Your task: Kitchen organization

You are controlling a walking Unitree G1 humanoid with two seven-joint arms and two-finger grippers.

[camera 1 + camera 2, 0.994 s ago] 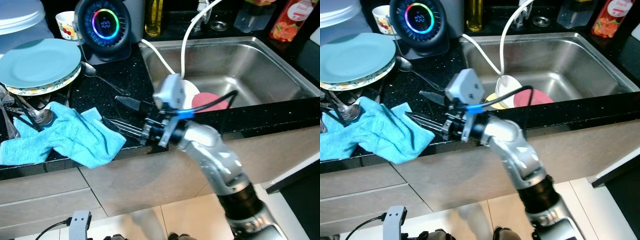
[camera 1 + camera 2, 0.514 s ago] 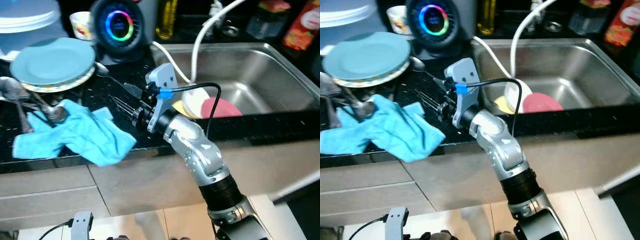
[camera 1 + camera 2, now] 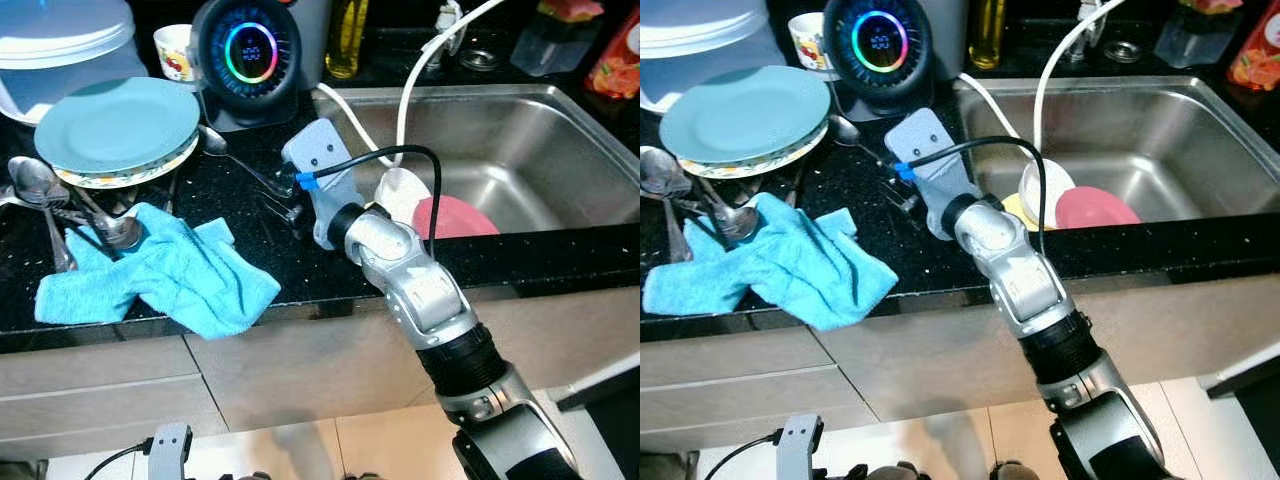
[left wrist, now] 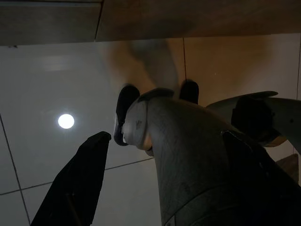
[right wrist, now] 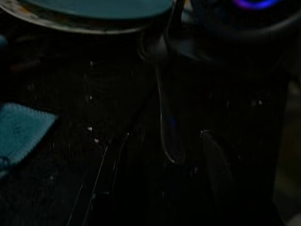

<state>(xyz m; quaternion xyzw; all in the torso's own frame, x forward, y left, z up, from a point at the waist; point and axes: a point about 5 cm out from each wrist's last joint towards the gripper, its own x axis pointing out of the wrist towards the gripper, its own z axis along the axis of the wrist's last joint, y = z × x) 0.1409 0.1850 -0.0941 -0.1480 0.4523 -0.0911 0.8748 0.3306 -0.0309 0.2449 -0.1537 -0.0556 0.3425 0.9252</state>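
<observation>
**Right gripper low over the loose spoon beside the sink**

The right gripper (image 3: pixel 285 205) reaches across the black speckled countertop (image 3: pixel 250 240), its two long black fingers spread apart and empty, tips just beside the handle end of a long-handled steel spoon (image 3: pixel 235 160). The right wrist view looks along those fingers: the thin handle runs straight ahead between them and the bowl (image 5: pixel 157 47) lies at the far end, near the rim of the pale blue plate (image 3: pixel 115 125).

So the spoon's long axis roughly follows the gripper's reach, bowl away and handle nearest. My reading is that the next move is a short descent to pinch the handle. The right arm is plainly the nearer one; the left gripper (image 4: pixel 164 183) hangs idle over the floor tiles, fingers apart.

Further out lie a crumpled turquoise cloth (image 3: pixel 165 280), more spoons (image 3: pixel 45 195) and the stainless sink (image 3: pixel 520 130) holding dishes.
</observation>
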